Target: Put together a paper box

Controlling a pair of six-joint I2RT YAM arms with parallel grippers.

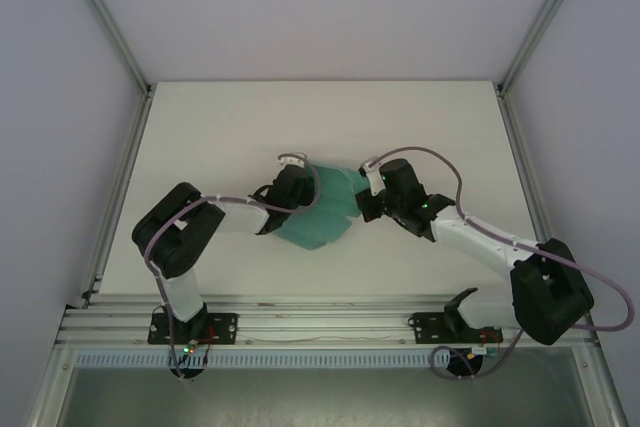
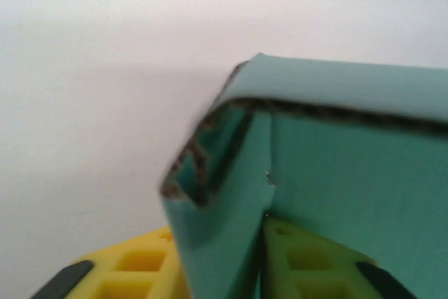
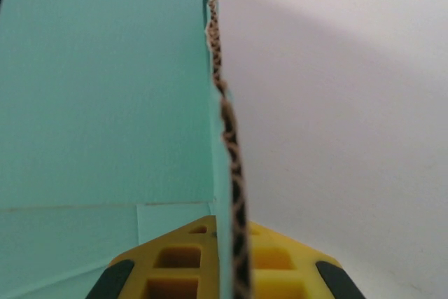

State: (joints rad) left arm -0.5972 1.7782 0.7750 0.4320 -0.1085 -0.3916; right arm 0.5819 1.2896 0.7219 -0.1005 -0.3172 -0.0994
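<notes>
As you look from the left, your left fingers (image 2: pixel 133 267) straddle a folded corner of the box (image 1: pixel 322 219); whether they pinch it, you cannot tell. The box, teal card partly folded, sits at the middle of the bench (image 1: pixel 300 117). Your right fingers (image 3: pixel 178 260) are clamped on its right edge, the raw cut edge running up between them.

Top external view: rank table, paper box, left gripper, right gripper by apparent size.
1. table
2. paper box
3. left gripper and right gripper: these look about alike, so they share third place.
</notes>
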